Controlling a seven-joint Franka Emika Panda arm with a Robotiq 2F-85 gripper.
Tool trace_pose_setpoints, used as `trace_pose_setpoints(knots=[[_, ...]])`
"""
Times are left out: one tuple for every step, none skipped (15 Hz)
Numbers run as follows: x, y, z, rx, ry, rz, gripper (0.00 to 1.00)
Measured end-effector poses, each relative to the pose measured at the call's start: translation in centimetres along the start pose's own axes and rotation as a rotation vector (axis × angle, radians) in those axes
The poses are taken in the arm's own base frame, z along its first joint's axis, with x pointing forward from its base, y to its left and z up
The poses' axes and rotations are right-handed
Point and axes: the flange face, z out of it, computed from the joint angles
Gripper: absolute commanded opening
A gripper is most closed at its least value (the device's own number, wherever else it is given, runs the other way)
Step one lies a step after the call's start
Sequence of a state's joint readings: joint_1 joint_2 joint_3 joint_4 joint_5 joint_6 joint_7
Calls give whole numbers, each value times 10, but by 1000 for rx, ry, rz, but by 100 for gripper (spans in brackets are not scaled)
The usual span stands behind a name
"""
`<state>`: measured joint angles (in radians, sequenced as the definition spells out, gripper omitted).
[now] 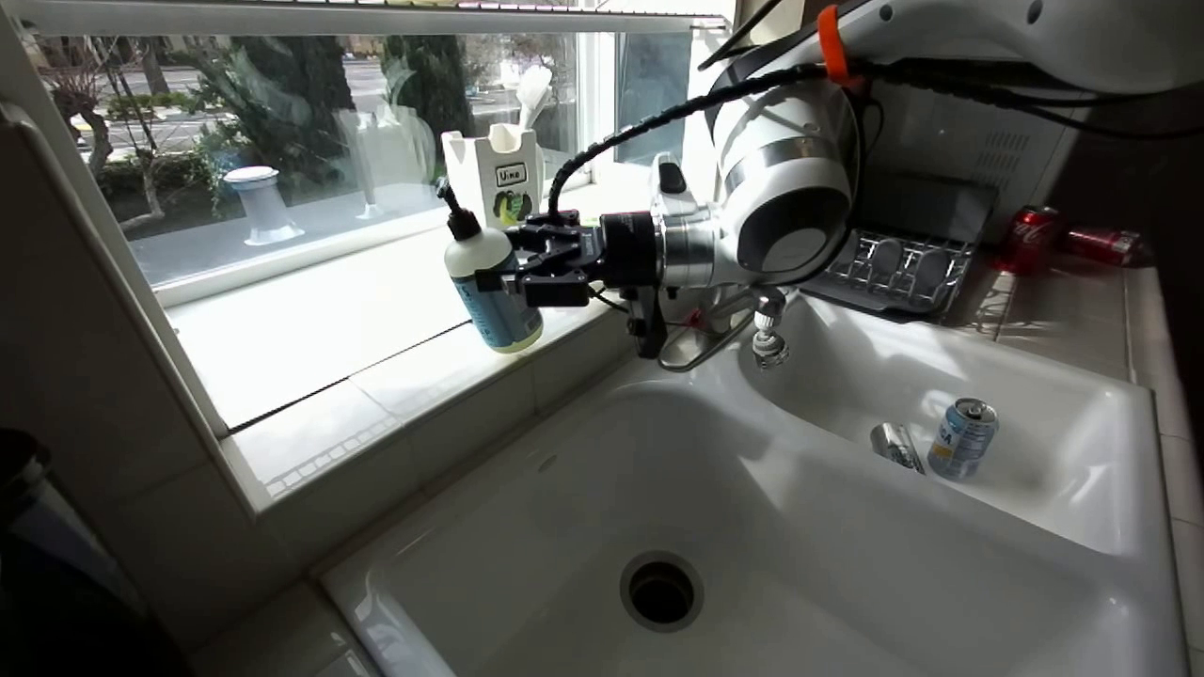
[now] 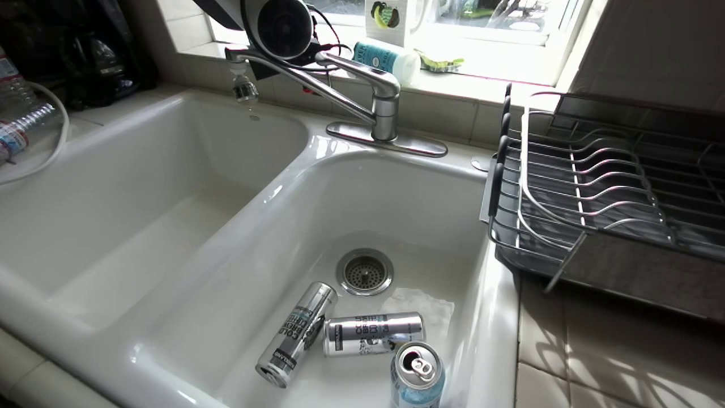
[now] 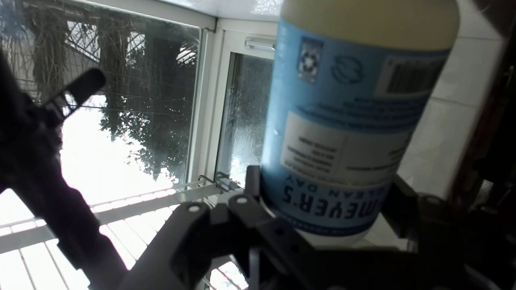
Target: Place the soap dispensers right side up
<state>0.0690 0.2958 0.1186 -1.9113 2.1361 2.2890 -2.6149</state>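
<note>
One soap dispenser [image 1: 496, 306] has a blue label and a black pump at its top. It is held pump up, leaning a little to the left, at the front of the windowsill. I cannot tell whether its base touches the sill. My gripper [image 1: 501, 260] is shut on its upper body. In the wrist view my gripper [image 3: 325, 187] has a finger on each side of the dispenser [image 3: 338, 133]. Another soap dispenser [image 2: 387, 61], with a teal label, lies on its side on the sill in an exterior view. Its pump end is hidden.
A white carton [image 1: 509, 174] stands on the sill behind the gripper. A green-yellow item [image 2: 440, 63] lies beside the lying dispenser. The faucet [image 2: 385, 110] rises close to the sill. A double sink [image 1: 564, 489] holds several cans [image 2: 374, 334]. A dish rack [image 2: 600, 187] stands beside it.
</note>
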Motion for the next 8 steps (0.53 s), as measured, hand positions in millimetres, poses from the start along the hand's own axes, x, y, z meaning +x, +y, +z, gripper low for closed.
trace_pose_setpoints(knots=[[0,0,1,0,1,0,46],[0,0,1,-1,2,0,46],[1,0,2,-2,3,1,46],[1,-1,3,-1,4,0,46],[1,-1,4,0,4,-1,46],[2,-2,6,1,4,-3,46],[2,-2,8,3,4,-4,46],[2,-2,11,4,4,-6,46]])
